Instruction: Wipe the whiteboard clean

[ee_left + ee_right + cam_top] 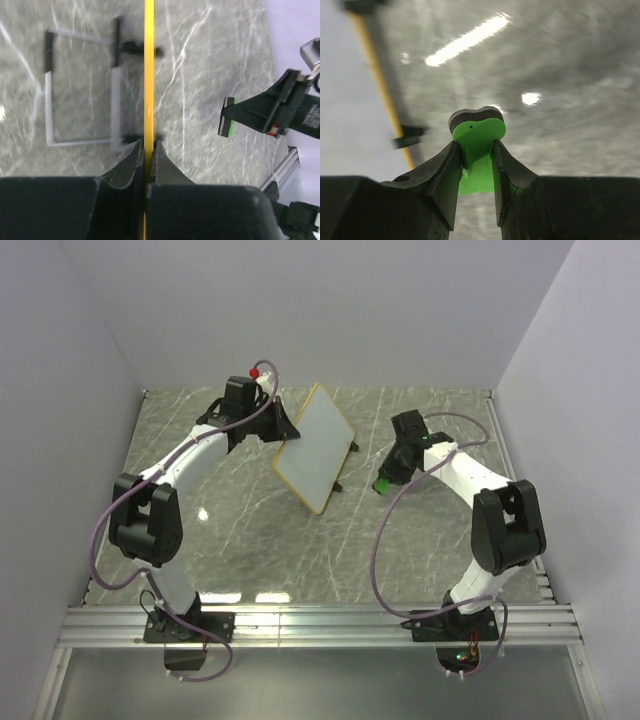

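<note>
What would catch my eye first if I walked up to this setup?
The whiteboard stands out most: it is held up at a tilt in the middle of the marbled table, with the left tool pinching its tan-orange edge. Just to its right, the right tool grips a small, bright green eraser, which is not touching the board.

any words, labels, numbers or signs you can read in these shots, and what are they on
No text can be read in any view.
whiteboard: its face looks blank from above, with no writing visible.
green eraser: plain, with no print showing.
grey marks on the right arm's black housing, seen from the left wrist camera: too blurred to read.
</note>
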